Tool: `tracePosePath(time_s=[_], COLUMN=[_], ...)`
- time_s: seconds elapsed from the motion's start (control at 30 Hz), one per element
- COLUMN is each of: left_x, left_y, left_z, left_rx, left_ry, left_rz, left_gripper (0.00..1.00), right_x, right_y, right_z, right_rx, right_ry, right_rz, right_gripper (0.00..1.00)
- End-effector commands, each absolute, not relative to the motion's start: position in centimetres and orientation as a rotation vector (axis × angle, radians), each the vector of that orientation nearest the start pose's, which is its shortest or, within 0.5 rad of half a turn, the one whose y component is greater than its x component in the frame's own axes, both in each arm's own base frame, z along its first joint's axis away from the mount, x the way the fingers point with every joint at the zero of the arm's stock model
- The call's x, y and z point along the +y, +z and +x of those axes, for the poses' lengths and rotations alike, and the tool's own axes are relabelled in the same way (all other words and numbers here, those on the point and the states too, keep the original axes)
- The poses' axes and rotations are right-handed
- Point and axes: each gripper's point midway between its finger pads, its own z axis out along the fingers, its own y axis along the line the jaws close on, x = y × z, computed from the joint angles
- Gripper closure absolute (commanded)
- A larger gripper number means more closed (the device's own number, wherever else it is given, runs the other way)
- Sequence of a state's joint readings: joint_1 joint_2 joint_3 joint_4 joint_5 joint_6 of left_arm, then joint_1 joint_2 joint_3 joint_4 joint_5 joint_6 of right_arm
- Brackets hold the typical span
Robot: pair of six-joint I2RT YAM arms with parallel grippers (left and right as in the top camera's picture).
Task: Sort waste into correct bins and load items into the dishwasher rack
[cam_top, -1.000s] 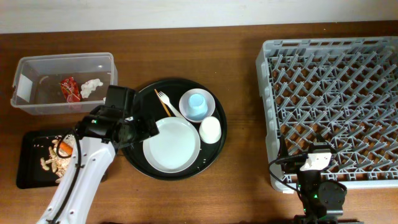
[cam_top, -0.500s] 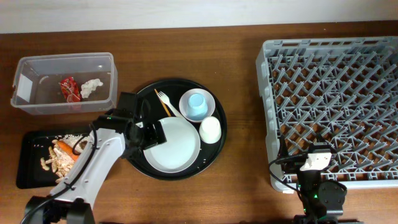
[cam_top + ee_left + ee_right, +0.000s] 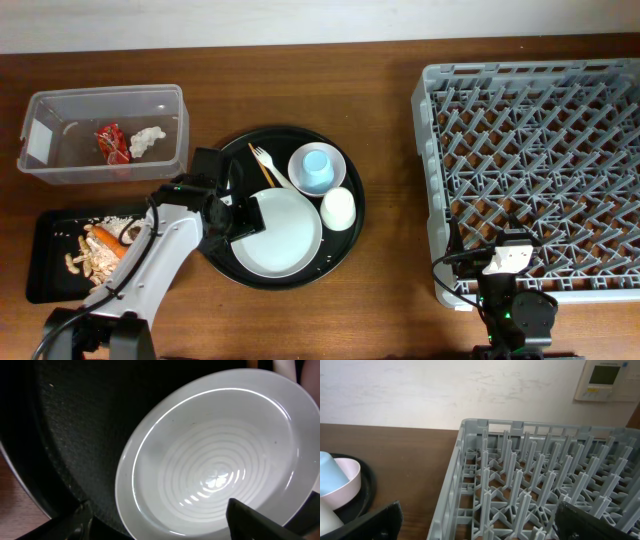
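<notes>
Reaching for the plate (image 3: 285,235) looks like the step in hand, since the waste already lies in the tub (image 3: 105,93) and the small black tray (image 3: 40,285). The left gripper (image 3: 240,215) hangs over the plate's left rim on the round tray (image 3: 357,215), fingers spread wide and holding nothing, though contact is hard to judge. Next it must pinch that rim firmly, then carry the plate to the rack (image 3: 540,150). The right gripper (image 3: 480,527) sits beside the rack, wide open and empty.

Mid-scene lie a white plate (image 3: 280,235), white cup (image 3: 338,207), fork (image 3: 263,160), and blue cup (image 3: 316,168) in a white bowl (image 3: 340,165). Far left, a clear tub (image 3: 105,95) holds a red wrapper (image 3: 110,142) and tissue (image 3: 147,140); nearer, a black tray (image 3: 45,250) holds scraps (image 3: 95,255). The grey pegged rack (image 3: 540,150) stands right.
</notes>
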State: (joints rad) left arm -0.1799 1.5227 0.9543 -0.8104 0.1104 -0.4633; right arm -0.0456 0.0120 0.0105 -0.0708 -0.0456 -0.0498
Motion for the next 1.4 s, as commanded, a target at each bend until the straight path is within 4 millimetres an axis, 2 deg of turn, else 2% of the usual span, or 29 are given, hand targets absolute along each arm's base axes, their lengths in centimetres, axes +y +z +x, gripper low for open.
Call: tracePosePath(time_s=[0.0,0.13,0.2,0.27,0.3,0.37,0.4,0.5,0.6,0.77,0.9,1.37], left_x=[-7.9,-7.9,-7.2,-5.6,-4.6,-2.9,-1.4,2.5,5.7,10.0,10.5,10.5], left_y=[5.8,8.1,9.5,11.0,11.9,13.4,14.3,16.4,17.5,17.8,17.2,17.2], left_z=[28.3,29.3,29.9,30.4,30.5,30.6,30.4,28.7,26.9,22.9,21.4,21.3], left_rx=[2.962,2.884,2.825,2.750,2.708,2.637,2.589,2.466,2.388,2.294,2.315,2.319], left_ry=[-0.323,-0.347,-0.310,-0.237,-0.208,-0.161,-0.121,-0.062,-0.029,0.038,0.063,0.064], left_rz=[-0.389,-0.374,-0.378,-0.424,-0.472,-0.526,-0.585,-0.834,-0.988,-1.262,-1.331,-1.333], left_gripper=[0.16,0.14,0.14,0.14,0.09,0.07,0.06,0.04,0.01,0.01,0.01,0.01], right_x=[-0.6,-0.6,-0.6,-0.6,-0.6,-0.6,-0.6,-0.6,-0.6,-0.6,-0.6,-0.6], right_y=[15.6,15.6,15.6,15.6,15.6,15.6,15.6,15.6,15.6,15.6,15.6,15.6], right_z=[24.6,24.6,24.6,24.6,24.6,24.6,24.6,24.6,24.6,24.6,24.6,24.6], right_rx=[1.646,1.646,1.646,1.646,1.646,1.646,1.646,1.646,1.646,1.646,1.646,1.646], right_ry=[-0.044,-0.044,-0.044,-0.044,-0.044,-0.044,-0.044,-0.044,-0.044,-0.044,-0.044,-0.044], right_rz=[-0.027,-0.027,-0.027,-0.027,-0.027,-0.027,-0.027,-0.027,-0.027,-0.027,-0.027,-0.027], right_gripper=[0.01,0.01,0.01,0.01,0.01,0.01,0.01,0.01,0.01,0.01,0.01,0.01])
